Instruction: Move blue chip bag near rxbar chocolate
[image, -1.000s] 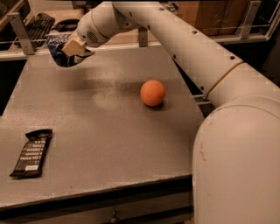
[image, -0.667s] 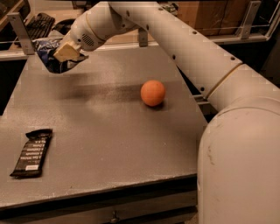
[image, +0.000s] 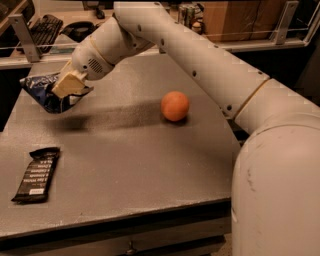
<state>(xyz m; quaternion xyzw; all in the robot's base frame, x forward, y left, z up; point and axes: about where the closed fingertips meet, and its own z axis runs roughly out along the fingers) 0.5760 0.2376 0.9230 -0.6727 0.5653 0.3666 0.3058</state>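
Observation:
The blue chip bag (image: 44, 92), dark navy with white lettering, hangs in the air over the left part of the grey table (image: 130, 165). My gripper (image: 67, 87) is shut on it, its tan fingers (image: 69, 82) clamped on the bag's right side. The rxbar chocolate (image: 36, 174), a flat black wrapper with white text, lies near the table's front left edge, below and slightly left of the held bag. The bag's shadow falls on the table under it.
An orange ball (image: 175, 106) sits mid-table to the right of the gripper. Behind the table, a shelf holds a keyboard (image: 44, 27) and cans (image: 189, 14). My white arm (image: 210, 65) spans the table's right side.
The gripper has carried the blue chip bag down and toward the front left, closer to the rxbar. The ball and the bar have not moved.

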